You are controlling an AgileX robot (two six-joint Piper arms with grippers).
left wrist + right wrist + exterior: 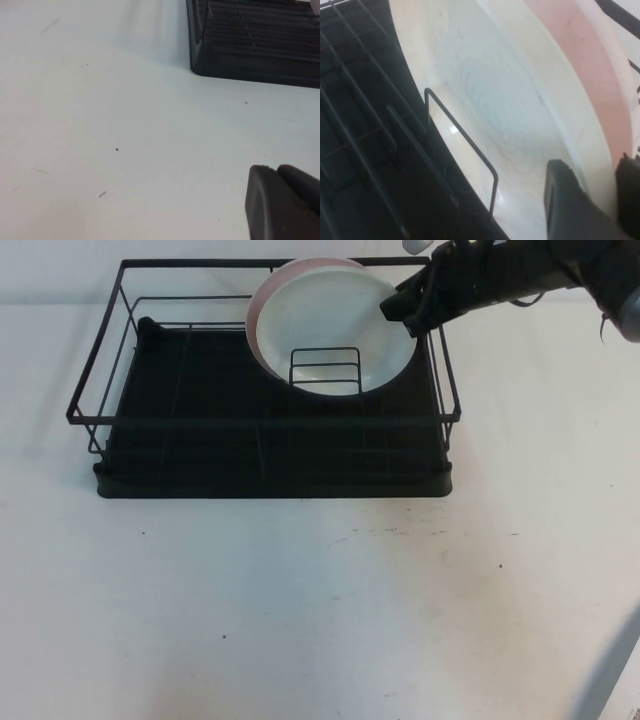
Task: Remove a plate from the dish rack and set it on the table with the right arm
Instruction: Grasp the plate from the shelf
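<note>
The black right gripper [400, 312] sits at the upper right of the high view, at the right edge of the round white plate with a faint pale-green tint [335, 325]. In the right wrist view its two black fingers [565, 205] straddle the plate's raised rim, one on the face side and one behind, close against it, so the jaws are part-way apart and closed on that rim. The plate stands on edge, leaning, in the back right part of the rectangular black wire dish rack with a black tray base [270, 455], which lies in the upper half of the high view on the broad white speckled table [320, 610]. Directly behind the plate and touching it stands a pale pink plate of like size [262, 305], showing as a thin crescent at its upper left. A small black wire holder [325, 368] rises in front of the plate's lower part. The rack's right-hand top wire runs just below the right gripper. The black left gripper [282, 200] shows only at the lower right of the left wrist view, above bare table near a rack corner; its jaws are shut together on nothing.
</note>
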